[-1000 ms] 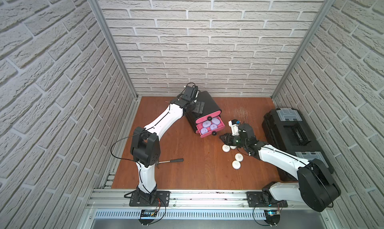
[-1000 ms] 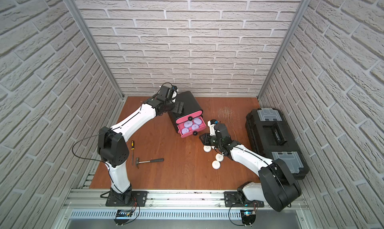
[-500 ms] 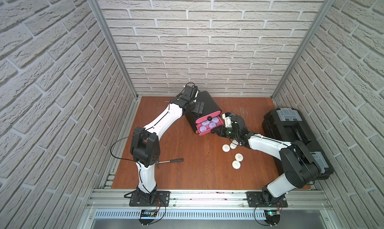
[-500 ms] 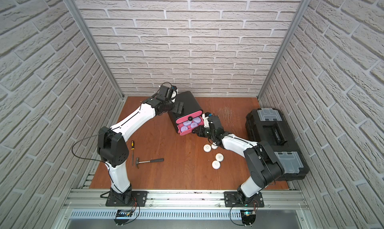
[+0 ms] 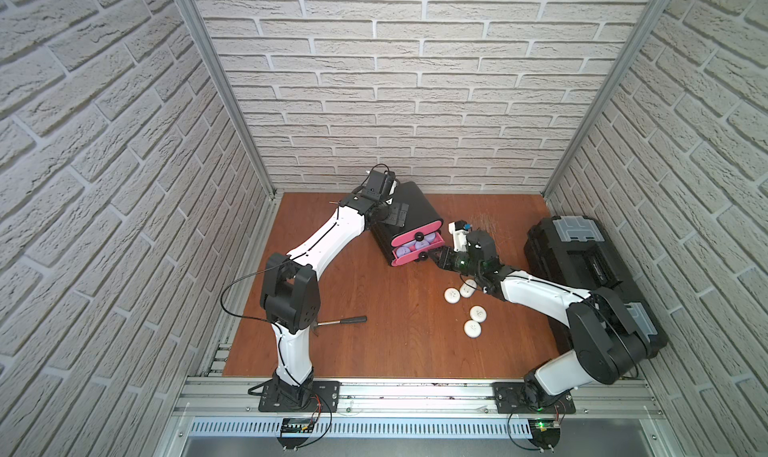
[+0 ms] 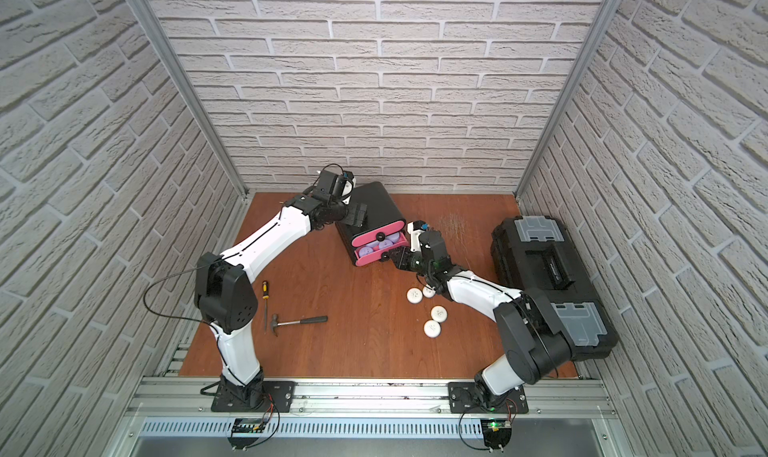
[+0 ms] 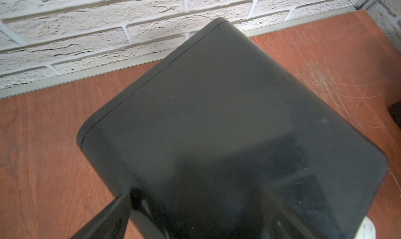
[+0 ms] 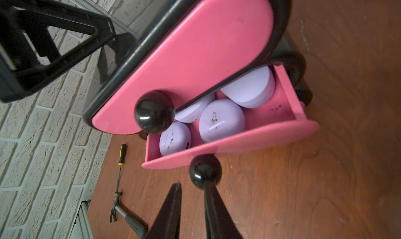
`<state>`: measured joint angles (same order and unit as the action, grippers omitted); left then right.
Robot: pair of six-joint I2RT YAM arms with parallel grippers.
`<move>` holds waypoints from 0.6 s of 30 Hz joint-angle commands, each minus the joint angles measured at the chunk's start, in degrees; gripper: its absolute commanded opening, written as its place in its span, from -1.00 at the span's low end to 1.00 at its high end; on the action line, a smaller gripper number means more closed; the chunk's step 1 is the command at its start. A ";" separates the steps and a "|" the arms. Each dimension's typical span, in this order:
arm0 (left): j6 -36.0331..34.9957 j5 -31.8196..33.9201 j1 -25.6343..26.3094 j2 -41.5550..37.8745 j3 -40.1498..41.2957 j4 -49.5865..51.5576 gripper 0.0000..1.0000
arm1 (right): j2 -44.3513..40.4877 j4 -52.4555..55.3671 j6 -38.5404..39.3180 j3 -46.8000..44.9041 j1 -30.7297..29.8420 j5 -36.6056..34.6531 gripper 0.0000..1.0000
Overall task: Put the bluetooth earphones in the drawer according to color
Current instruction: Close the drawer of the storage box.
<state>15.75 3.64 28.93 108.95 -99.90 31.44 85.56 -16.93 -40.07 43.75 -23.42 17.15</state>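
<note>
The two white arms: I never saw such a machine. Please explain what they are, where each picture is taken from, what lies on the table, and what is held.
They are two robot arms at a wooden table. Two pictures look down from two cameras above; two come from cameras on the wrists. The left hand is open, over the top of the black drawer cabinet. The right hand is shut, its tips at the knob of the open drawer, which holds lavender earphone cases. Four white earphone cases lie loose. A hammer, a screwdriver and a black toolbox lie aside. Neither hand seems to hold anything.
</note>
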 commanded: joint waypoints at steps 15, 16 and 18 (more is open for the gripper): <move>-0.02 -0.82 -0.22 1.41 0.56 7.07 0.97 | 12.90 -15.52 -7.38 4.37 -0.13 3.25 -0.52; -0.04 -0.82 -0.25 1.41 0.55 7.10 0.97 | 13.64 -16.47 -8.09 4.99 -0.13 3.23 -0.52; -0.02 -0.87 -0.24 1.36 0.66 7.15 0.97 | 14.81 -17.82 -9.32 5.77 -0.11 2.81 -0.52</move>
<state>16.29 3.51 28.93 108.95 -100.12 31.92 99.94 -27.51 -46.33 47.79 -23.42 19.29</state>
